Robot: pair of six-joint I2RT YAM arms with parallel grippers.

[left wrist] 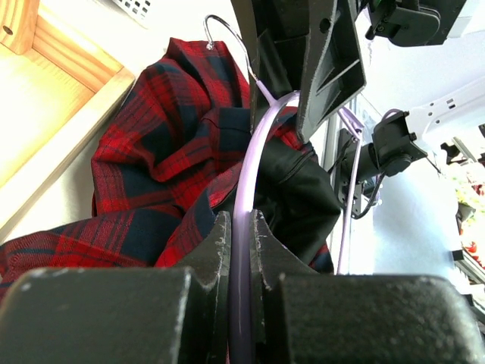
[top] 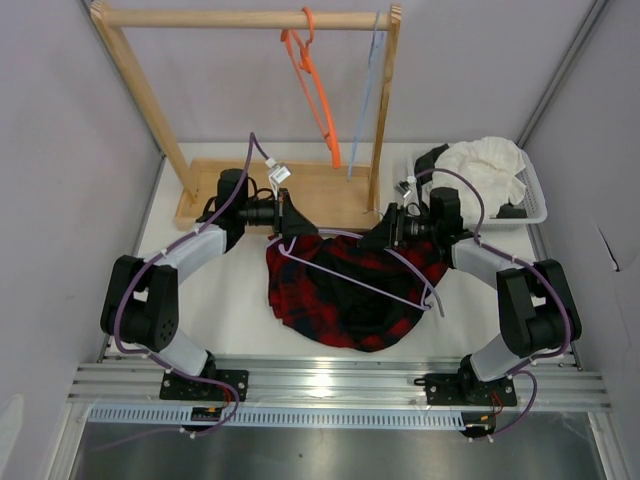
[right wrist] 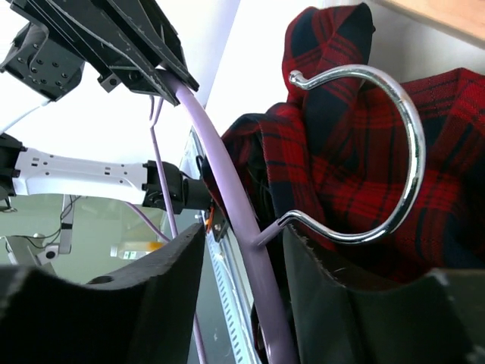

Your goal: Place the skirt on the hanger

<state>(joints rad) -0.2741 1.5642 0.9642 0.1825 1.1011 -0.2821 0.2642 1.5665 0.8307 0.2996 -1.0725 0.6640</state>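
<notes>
White table (top: 230, 300), wooden rack (top: 230, 18) beyond: skirt (top: 340, 310) heaped, hanger (top: 350, 277) between two claws.
From above, the skirt lies between both claws, the hanger held above it. Left wrist: the left gripper (left wrist: 241, 227) pinches the lavender bar tight. Right wrist: the right gripper (right wrist: 242, 243) stands loose around the neck, so the bar could twist free, I judge; cloth bunched behind the hook (right wrist: 413, 144) may snag.

Table (top: 230, 300) w/ skirt (top: 350, 290), rack base (top: 320, 190), basket (top: 536, 196) atop.

Hanger (left wrist: 244, 227) seemingly held above skirt (left wrist: 151, 144).
</notes>
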